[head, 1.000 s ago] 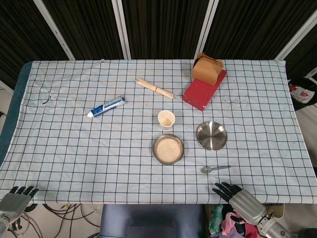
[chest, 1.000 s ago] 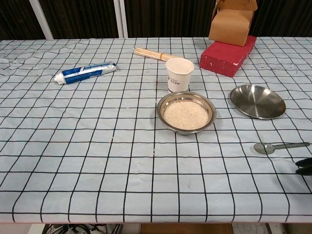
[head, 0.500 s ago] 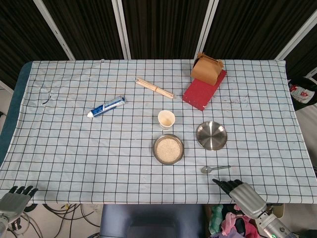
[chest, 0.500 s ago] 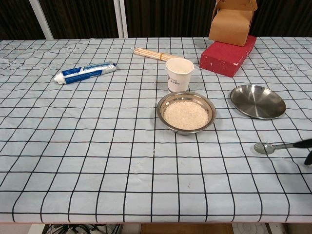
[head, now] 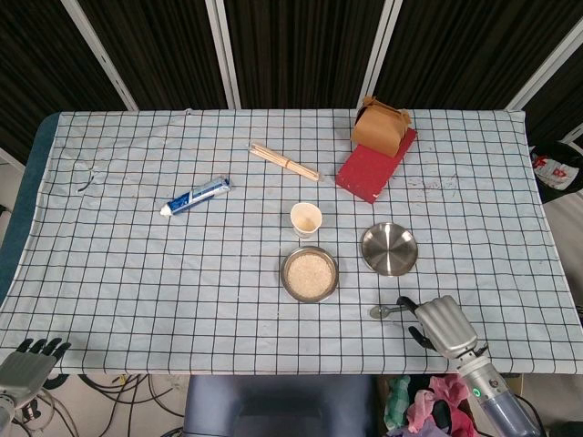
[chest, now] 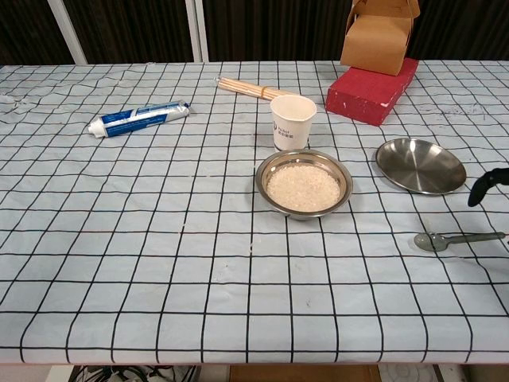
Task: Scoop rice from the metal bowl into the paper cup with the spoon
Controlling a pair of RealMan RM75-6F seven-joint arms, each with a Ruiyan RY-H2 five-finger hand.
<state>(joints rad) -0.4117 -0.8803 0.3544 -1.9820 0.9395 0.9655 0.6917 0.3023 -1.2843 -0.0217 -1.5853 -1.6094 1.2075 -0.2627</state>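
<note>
Bowl (chest: 304,184) and plate (chest: 420,165): shiny metal. Spoon (chest: 457,239): translucent plastic. Cup (chest: 292,122): matt paper. Tablecloth (chest: 119,239): checked cloth, slightly wrinkled. Sticks (chest: 246,89): wood. Box (chest: 377,33): brown cardboard.

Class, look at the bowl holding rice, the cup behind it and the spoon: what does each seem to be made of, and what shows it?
Rice bowl: probably steel, shiny grey rim with reflections.
Cup: looks like paper, matte white wall with small print.
Spoon: likely plastic, see-through grey-green bowl, thin handle.
</note>
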